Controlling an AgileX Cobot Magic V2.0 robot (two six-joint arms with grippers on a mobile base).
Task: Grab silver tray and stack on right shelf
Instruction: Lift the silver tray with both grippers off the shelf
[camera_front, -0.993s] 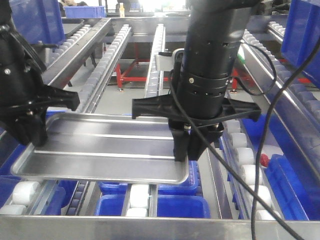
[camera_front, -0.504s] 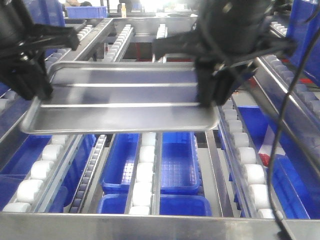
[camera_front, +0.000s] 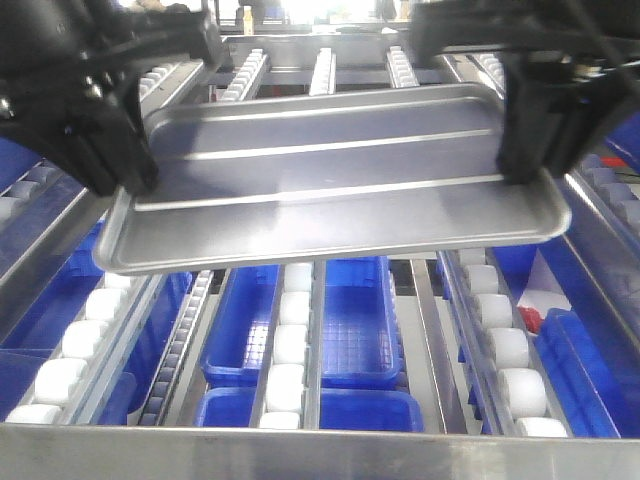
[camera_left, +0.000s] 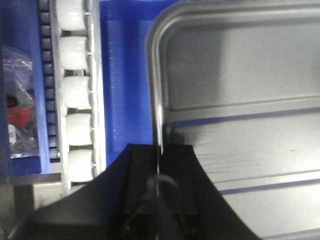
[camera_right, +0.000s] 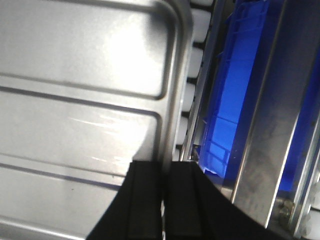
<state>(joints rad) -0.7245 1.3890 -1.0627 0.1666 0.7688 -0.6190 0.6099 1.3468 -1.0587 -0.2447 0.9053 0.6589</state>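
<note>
Nearest me, the polished front bar of the sloping stainless-steel right shelf (camera_front: 320, 452) is crossing the view, with white roller rails running away from it and blue plastic bins (camera_front: 335, 330) lying below. Above the rollers and clear of them, I am carrying the shallow, shiny silver tray with two long ridges (camera_front: 330, 190). The black left gripper (camera_front: 120, 165) and black right gripper (camera_front: 525, 150) are each pinching a short rim. I judge the grab finished, with the stacking not yet done. I am finding no readable writing.

We now hold the silver tray (camera_front: 330, 190) higher and closer than before, its right end raised; the blue bins (camera_front: 340, 330) beneath show uncovered.
</note>
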